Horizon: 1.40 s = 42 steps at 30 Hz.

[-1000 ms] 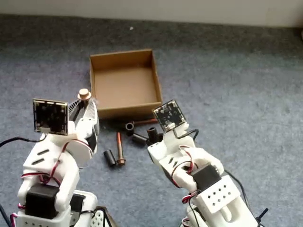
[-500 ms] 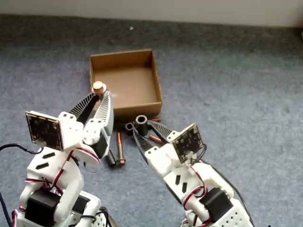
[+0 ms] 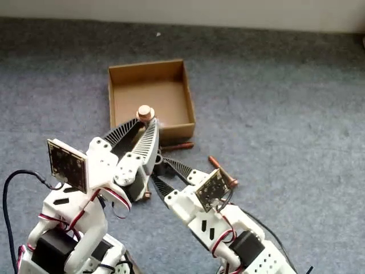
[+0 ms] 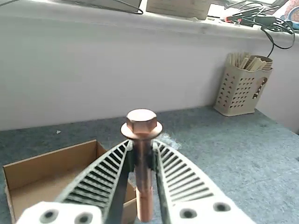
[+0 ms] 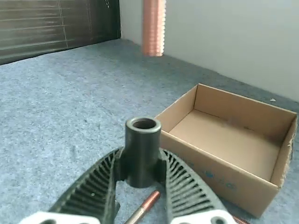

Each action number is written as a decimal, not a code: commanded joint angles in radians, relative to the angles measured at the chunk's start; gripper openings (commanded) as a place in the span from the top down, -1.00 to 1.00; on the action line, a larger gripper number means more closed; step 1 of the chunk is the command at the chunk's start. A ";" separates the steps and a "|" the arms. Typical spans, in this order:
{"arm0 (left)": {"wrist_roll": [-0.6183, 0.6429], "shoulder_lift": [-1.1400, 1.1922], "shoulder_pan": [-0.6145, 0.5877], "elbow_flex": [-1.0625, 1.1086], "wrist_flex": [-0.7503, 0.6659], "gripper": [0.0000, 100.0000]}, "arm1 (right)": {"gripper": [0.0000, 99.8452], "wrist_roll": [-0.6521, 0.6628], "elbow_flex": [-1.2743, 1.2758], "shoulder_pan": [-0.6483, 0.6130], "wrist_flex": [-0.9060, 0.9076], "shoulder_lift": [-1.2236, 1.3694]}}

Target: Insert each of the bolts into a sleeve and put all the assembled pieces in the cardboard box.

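My left gripper [image 3: 145,122] is shut on a copper bolt [image 3: 145,112], held upright with its hex head up, just in front of the cardboard box [image 3: 147,66]. In the left wrist view the bolt [image 4: 142,158] stands between the fingers, with the box [image 4: 51,163] behind. My right gripper [image 5: 141,162] is shut on a black sleeve [image 5: 142,147], bore facing up. The bolt's threaded end [image 5: 153,28] hangs above and a little beyond the sleeve, apart from it. In the high view the right gripper [image 3: 159,170] sits low beside the left one.
Loose copper bolts lie on the grey carpet: one [image 3: 177,146] along the box's front wall, one [image 3: 222,171] right of my right arm, one [image 5: 142,210] under the left gripper. The open box [image 5: 219,175] is empty. Carpet to the right is free.
My left gripper carried the bolt rightward to the box's front. My right gripper lifted a sleeve off the carpet and swung left and back beneath the bolt.
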 commanded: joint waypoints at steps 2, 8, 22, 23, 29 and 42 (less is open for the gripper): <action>0.002 -0.008 0.045 -0.004 0.037 0.99 | 0.99 0.012 -0.004 -0.007 -0.028 -0.030; 0.002 -0.008 0.042 0.039 0.057 0.99 | 0.99 0.012 -0.004 -0.007 -0.062 -0.030; 0.000 -0.008 -0.019 0.105 0.080 0.99 | 0.99 0.012 -0.012 -0.008 -0.074 -0.030; 0.000 -0.008 -0.019 0.108 0.080 0.99 | 0.99 0.012 -0.013 -0.008 -0.074 -0.030; -0.106 -0.008 -0.018 0.111 0.092 0.99 | 0.99 0.012 -0.019 -0.007 -0.074 -0.030; -0.091 -0.008 -0.025 -0.016 0.301 0.42 | 0.99 -0.086 -0.012 0.068 -0.071 -0.030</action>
